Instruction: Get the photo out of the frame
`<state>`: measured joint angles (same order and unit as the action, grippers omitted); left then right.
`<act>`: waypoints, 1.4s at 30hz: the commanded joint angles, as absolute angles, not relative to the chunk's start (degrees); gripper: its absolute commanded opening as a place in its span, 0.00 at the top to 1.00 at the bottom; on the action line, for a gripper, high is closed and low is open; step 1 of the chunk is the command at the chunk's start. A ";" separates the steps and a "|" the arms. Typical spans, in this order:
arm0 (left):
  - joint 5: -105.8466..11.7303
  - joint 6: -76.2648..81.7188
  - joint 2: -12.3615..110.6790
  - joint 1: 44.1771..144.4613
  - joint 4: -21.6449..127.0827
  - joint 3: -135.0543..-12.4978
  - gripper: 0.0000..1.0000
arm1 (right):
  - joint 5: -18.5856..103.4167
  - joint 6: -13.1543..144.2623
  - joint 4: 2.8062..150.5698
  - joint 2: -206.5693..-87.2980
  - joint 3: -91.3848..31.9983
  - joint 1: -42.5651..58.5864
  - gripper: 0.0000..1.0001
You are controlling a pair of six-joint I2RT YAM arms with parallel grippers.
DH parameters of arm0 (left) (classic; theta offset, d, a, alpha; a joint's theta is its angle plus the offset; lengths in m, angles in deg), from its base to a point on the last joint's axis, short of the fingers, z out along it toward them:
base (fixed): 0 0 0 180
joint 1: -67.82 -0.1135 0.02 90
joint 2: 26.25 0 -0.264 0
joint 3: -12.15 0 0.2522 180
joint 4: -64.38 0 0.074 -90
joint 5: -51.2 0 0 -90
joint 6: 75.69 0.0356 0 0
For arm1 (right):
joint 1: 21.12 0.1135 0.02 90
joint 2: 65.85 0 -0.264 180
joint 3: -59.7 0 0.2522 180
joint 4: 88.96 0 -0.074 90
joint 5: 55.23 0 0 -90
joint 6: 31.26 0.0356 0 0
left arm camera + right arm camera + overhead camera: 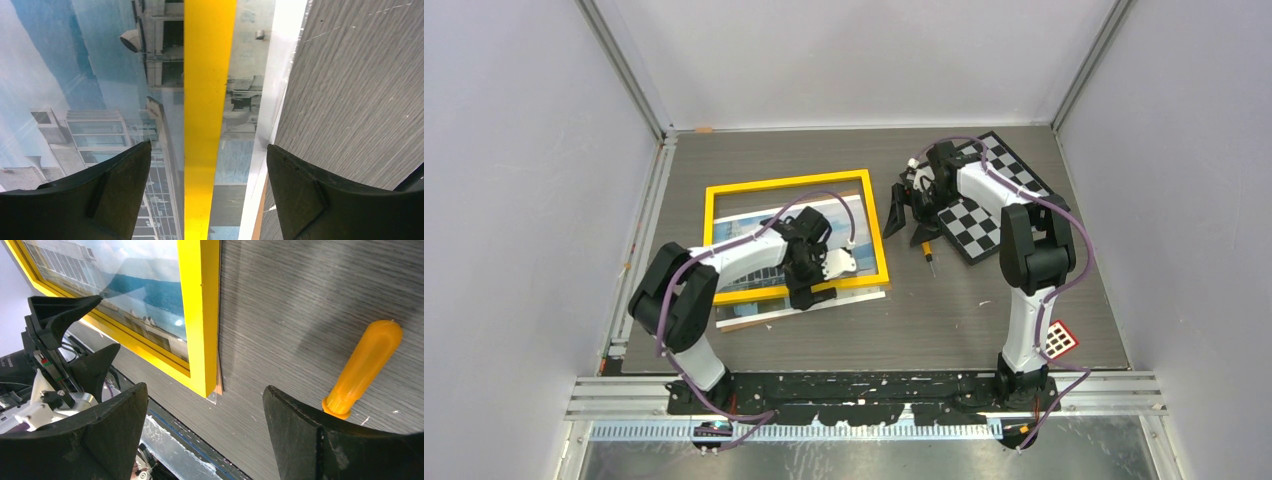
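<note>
Straddling a yellow rail of the frame point(210, 75), left gripper point(209, 150) jaws wide open, photo point(100, 75) beneath, right gripper point(205, 387) jaws open, empty

Left arm point(744, 258) bent inward, left pincer point(208, 146) spread wide, right arm point(1034, 250) stretched forward, right pincer point(205, 387) agape

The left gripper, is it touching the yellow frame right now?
Apart. The left wrist view shows the left gripper open, its fingers straddling the yellow frame, a clear gap each side.
</note>
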<state>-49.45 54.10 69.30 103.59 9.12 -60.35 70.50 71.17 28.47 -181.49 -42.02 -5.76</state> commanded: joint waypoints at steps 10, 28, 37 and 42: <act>-50.62 54.26 70.49 101.41 9.75 -62.07 0.16 | 71.51 71.39 28.99 -180.77 -43.37 -5.74 0.12; -50.30 54.72 69.80 102.18 12.05 -59.62 0.08 | 71.27 71.94 29.32 -180.81 -43.18 -5.78 0.12; -52.94 56.03 69.53 102.42 10.35 -59.09 0.05 | 70.97 71.91 29.15 -180.79 -43.00 -5.75 0.12; -53.17 55.96 70.11 102.44 9.78 -59.11 0.04 | 70.77 72.22 29.37 -180.99 -43.09 -5.78 0.12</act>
